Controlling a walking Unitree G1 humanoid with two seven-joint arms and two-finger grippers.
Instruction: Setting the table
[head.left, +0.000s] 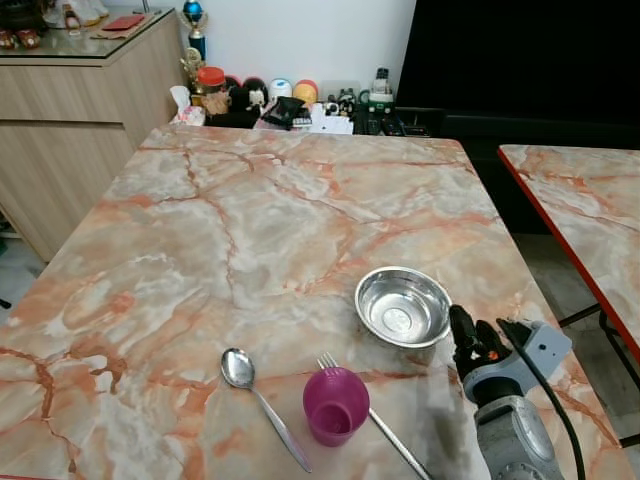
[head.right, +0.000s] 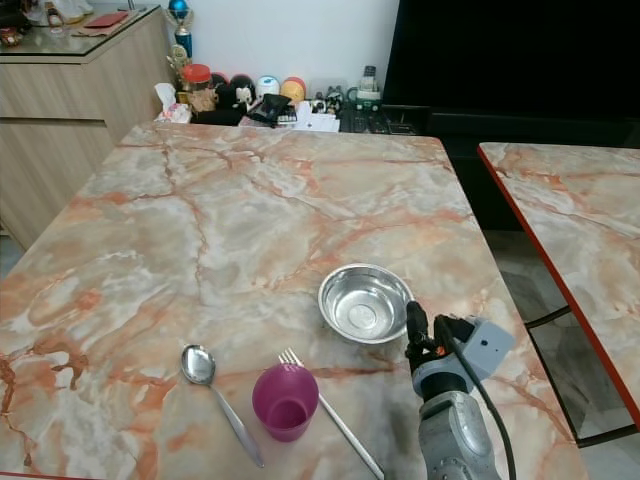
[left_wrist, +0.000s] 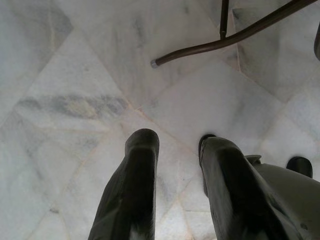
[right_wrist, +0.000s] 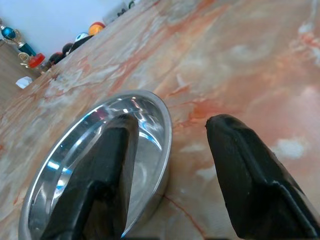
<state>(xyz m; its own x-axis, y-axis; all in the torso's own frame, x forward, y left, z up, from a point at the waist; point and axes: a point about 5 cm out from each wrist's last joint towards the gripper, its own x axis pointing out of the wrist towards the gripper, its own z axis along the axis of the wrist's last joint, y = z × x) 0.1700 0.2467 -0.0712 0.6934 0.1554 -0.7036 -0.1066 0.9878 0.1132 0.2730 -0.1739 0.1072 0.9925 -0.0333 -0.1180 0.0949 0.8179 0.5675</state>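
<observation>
A steel bowl (head.left: 403, 306) stands empty on the marble table (head.left: 250, 220), near its right front. My right gripper (head.left: 478, 325) is at the bowl's right side, low over the tabletop. In the right wrist view the right gripper (right_wrist: 172, 120) is open and is beside the bowl's rim (right_wrist: 165, 125), both fingers outside. A purple cup (head.left: 335, 403) stands upright at the front edge. Left of it lies a spoon (head.left: 240, 370); a fork (head.left: 327, 362) lies partly behind the cup. My left gripper (left_wrist: 177, 140) hangs open over the floor.
Jars, toys and small clutter (head.left: 270, 100) line the table's far edge. A wooden sideboard (head.left: 60, 120) stands at the left. A second marble table (head.left: 580, 190) stands to the right across a gap of floor. A dark metal frame leg (left_wrist: 225, 37) crosses the white floor tiles.
</observation>
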